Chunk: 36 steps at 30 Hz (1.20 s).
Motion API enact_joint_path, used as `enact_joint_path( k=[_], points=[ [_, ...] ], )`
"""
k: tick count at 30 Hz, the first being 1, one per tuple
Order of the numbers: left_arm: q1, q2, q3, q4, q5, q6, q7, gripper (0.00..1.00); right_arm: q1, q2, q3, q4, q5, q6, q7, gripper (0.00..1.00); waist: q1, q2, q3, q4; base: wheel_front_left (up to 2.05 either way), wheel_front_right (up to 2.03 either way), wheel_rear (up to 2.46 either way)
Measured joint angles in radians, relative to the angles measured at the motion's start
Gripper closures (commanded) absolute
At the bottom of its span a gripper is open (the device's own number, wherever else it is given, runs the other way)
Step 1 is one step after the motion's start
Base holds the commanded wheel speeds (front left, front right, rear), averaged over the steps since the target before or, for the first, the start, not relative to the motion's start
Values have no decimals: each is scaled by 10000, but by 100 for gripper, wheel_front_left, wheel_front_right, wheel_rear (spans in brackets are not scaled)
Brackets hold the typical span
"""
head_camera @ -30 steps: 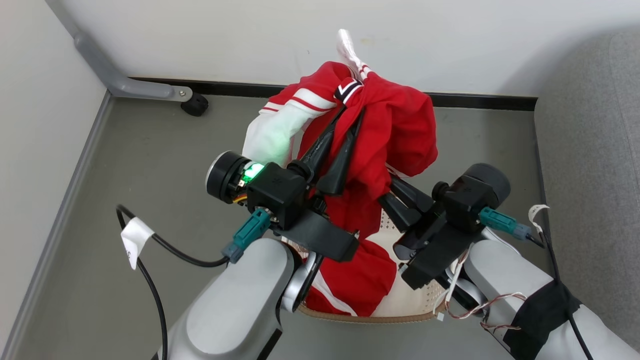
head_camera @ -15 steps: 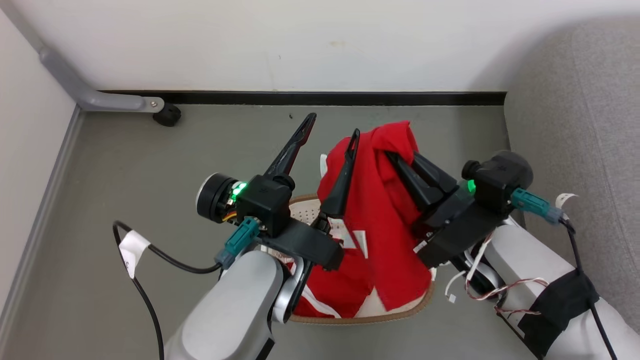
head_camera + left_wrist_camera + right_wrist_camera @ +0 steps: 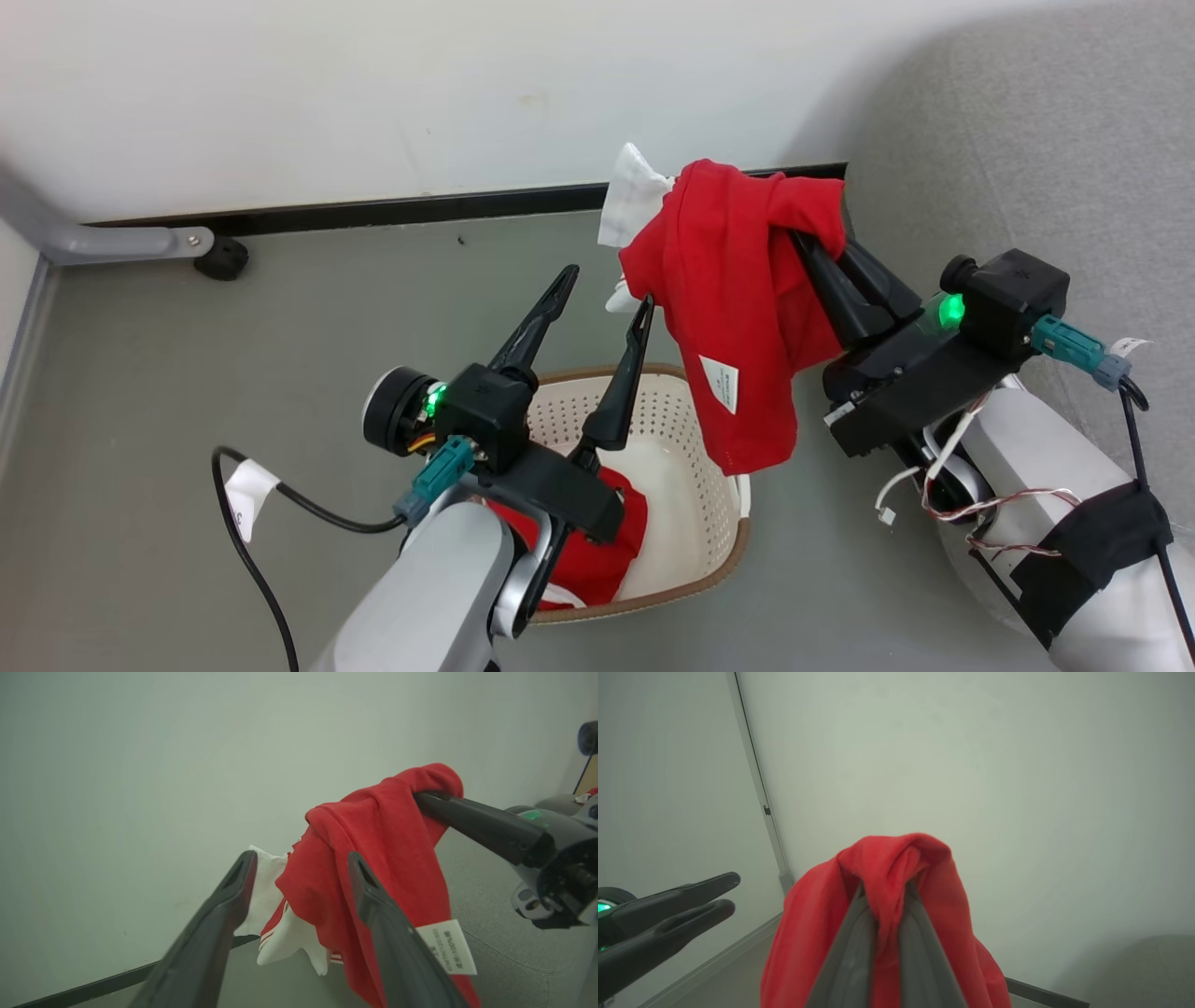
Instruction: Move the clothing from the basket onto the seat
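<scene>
At the left, the left gripper (image 3: pixel 607 289) hovers above the basket (image 3: pixel 695 439), its two fingers spread wide with nothing between them; the basket stands on the grey floor (image 3: pixel 280 308), and a bunched garment (image 3: pixel 597 551) lies in its near end (partly hidden by the left wrist); further right, a hanging garment (image 3: pixel 738 289) is in the air beside the basket rim, its white label (image 3: pixel 721 383) facing the head camera; the right gripper (image 3: pixel 826 271) has its fingers closed on the top fold of this piece, so the cloth drapes down from the pinch; at the far right lies the grey seat (image 3: pixel 1027 140), just beyond the right arm. The seat is to the right of the hanging garment, on the right arm's own side, so that arm is the nearer one to carry it across; the cloth's long axis runs downward from the grip, and I judge the low hem needs height to clear the cushion edge.
</scene>
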Motion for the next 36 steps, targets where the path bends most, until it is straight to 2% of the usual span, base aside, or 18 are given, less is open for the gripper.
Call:
enact_joint_path(
  k=[19, 36],
  points=[
    [419, -27, 67, 311, 46, -539, 0, 0, -5, -157, -265, -67, -6, 0, 0, 100, 0, 0, -109, -1883, 0, 0, 0],
    [1206, -42, 121, 631, 115, -790, 0, 0, 105, -343, -838, -286, -109, 0, 0, 100, 0, 0, -449, -3349, 0, 0, 0]
  ],
)
